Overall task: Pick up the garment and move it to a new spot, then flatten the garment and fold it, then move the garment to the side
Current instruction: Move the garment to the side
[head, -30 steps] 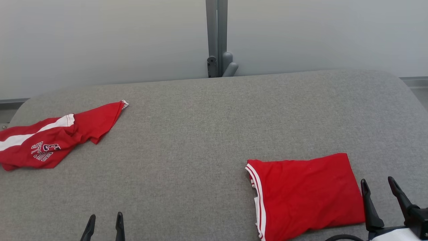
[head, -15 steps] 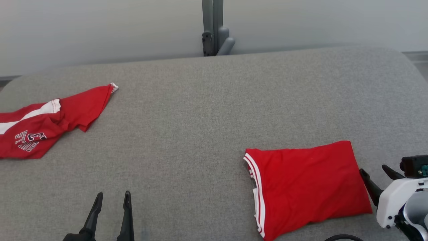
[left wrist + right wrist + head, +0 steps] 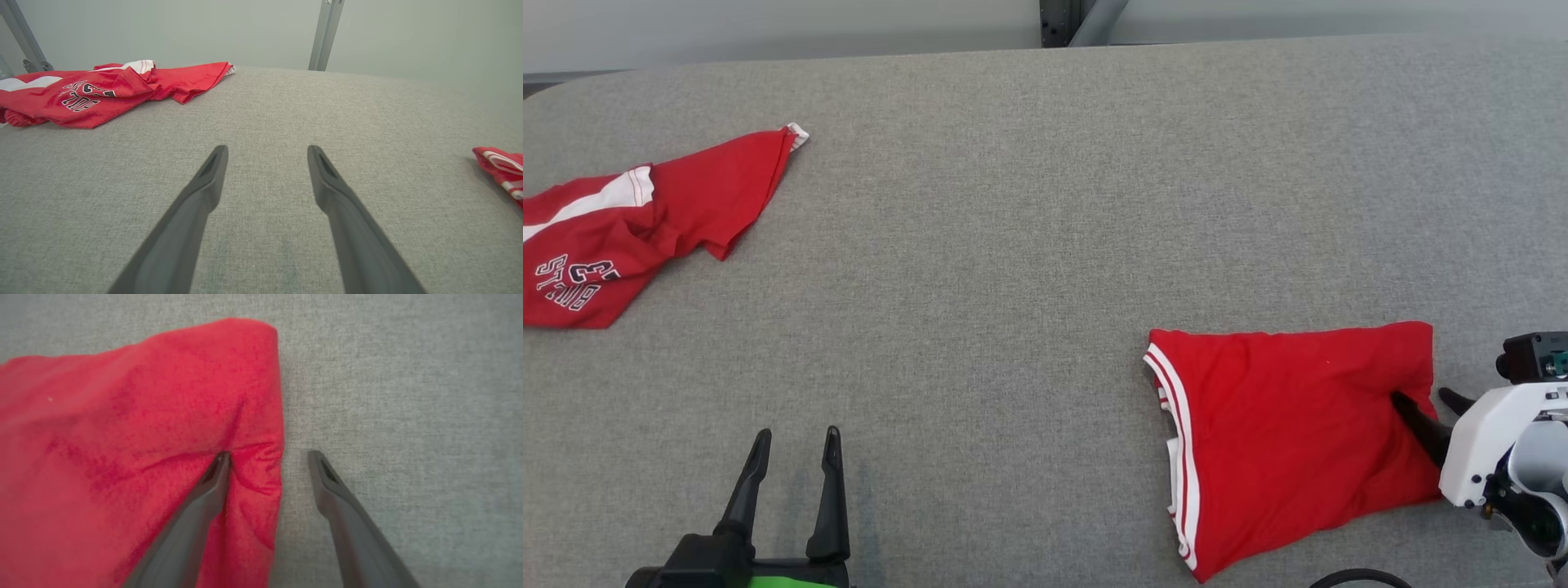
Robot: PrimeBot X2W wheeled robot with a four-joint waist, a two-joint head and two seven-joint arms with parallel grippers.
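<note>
Looked like a lab or test bay, wide table covered in grey woven cloth, plain pale wall stood close behind, grey metal post rose against it, folded red garment and crumpled red jersey lay well apart.

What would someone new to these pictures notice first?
The folded red garment at the near right of the grey table, with the right gripper open astride its edge, one finger pressing into the cloth. Next, a crumpled red shirt with lettering at the far left.

Left gripper low, fingers parted; right gripper fingers parted, pointing leftward
</note>
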